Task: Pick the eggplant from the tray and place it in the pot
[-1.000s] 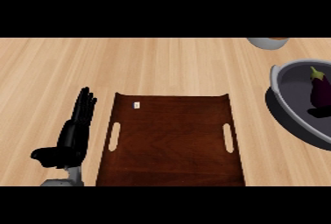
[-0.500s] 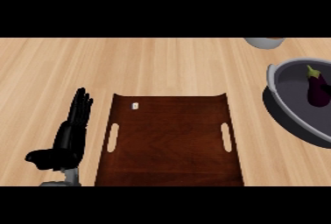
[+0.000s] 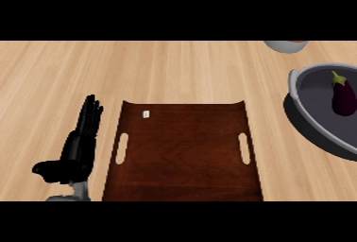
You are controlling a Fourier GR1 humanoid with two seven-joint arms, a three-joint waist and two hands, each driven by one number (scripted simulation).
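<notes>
- Wooden counter (image 3: 174, 71) carries your tray (image 3: 182, 189).
- Your eggplant (image 3: 343, 97) lies inside the pot (image 3: 307, 101), stem pointing away, far right.
- Your left hand (image 3: 78, 144) rests open; right hand unseen.

We see the pot (image 3: 314, 120) cut by the right edge, a grey dish (image 3: 284, 46) cropped at top, and the tray's (image 3: 182, 156) near end cut off below

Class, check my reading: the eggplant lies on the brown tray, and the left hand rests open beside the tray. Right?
Not quite. The head view shows the eggplant in the grey pot, not on the tray. The left hand does rest open beside the tray.
</notes>
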